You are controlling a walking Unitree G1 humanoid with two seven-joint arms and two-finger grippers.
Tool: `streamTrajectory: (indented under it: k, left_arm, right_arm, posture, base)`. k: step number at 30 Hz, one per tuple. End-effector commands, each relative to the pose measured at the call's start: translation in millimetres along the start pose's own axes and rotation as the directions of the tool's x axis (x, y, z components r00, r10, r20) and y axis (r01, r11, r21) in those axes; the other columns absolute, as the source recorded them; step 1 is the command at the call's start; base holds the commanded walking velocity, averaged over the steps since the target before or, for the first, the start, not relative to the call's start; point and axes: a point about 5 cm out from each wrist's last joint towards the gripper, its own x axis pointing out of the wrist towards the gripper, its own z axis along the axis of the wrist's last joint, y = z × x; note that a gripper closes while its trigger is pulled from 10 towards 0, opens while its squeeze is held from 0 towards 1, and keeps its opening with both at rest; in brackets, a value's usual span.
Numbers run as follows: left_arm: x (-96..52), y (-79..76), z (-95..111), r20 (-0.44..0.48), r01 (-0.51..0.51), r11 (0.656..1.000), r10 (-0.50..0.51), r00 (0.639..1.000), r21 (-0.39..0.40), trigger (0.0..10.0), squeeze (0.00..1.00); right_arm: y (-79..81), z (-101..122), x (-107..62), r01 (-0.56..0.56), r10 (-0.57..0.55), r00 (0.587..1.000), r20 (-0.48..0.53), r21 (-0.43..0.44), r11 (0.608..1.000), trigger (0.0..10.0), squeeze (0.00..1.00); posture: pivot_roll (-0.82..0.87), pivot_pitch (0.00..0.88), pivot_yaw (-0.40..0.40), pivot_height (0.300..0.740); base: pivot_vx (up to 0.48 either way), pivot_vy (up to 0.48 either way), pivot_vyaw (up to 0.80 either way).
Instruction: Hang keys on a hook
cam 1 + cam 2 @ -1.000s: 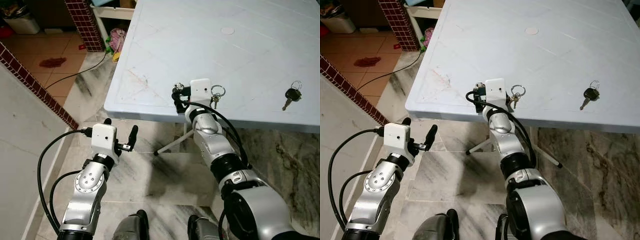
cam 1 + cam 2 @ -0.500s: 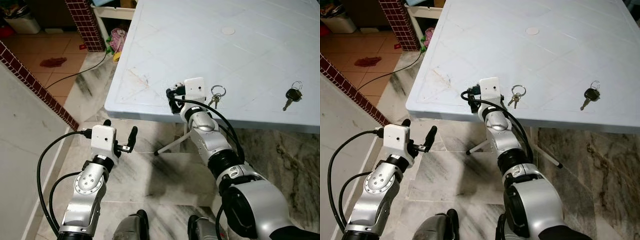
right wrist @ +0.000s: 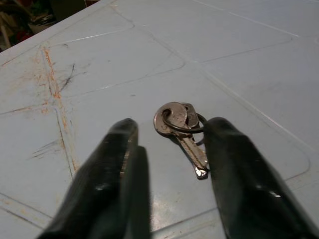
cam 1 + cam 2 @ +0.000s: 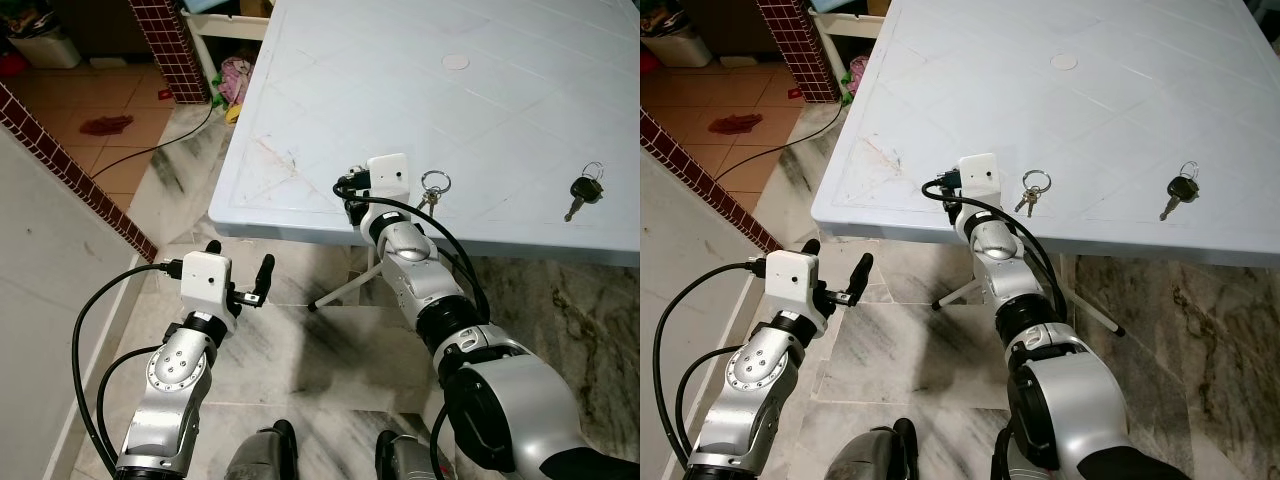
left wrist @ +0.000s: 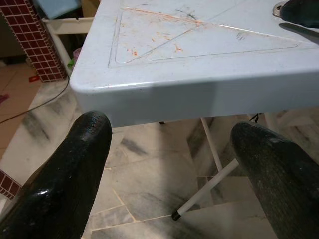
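Pale blue plastic table (image 4: pixel 330 110) over marble floor (image 4: pixel 300 350); right gripper (image 3: pixel 172 164) open around silver keys (image 3: pixel 182 130) on it; left gripper (image 5: pixel 169 164) open below its corner; brick wall (image 4: pixel 70 160) beyond.

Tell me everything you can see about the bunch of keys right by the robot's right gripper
The bunch of keys is a couple of silver metal keys on a thin ring, lying flat on the pale blue table near its front edge. The right gripper is open, its black fingers on either side of the keys. Whether the fingers touch them is unclear.
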Motion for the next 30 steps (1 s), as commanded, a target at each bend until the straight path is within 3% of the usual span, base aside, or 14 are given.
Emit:
streamTrajectory:
  k: [1,12,30]
  left_arm:
    - [-4.2,3.2,-2.3,-0.017,-0.006,1.000,0.006,1.000,0.014,10.0,0.00]
    - [-5.7,5.0,-1.8,-0.019,-0.006,1.000,0.006,1.000,0.019,10.0,0.00]
    - [-6.6,6.5,-1.7,-0.025,-0.002,1.000,0.003,1.000,0.028,10.0,0.00]
  right_arm:
    - [4.3,-11.3,-2.5,-0.012,0.012,0.999,-0.048,0.011,1.000,0.0,0.00]
    - [-1.3,-14.6,-4.1,0.011,-0.012,0.999,-0.050,-0.017,1.000,0.0,0.00]
    - [2.9,-22.6,-7.1,0.009,-0.010,0.998,-0.068,-0.007,1.000,0.0,0.00]
  posture:
    - [0.10,0.238,0.120,0.740]
    - [0.11,0.237,0.126,0.740]
    - [0.11,0.230,0.130,0.740]
  base:
    - [0.000,0.000,0.00]
    - [0.000,0.000,0.00]
    - [0.000,0.000,0.00]
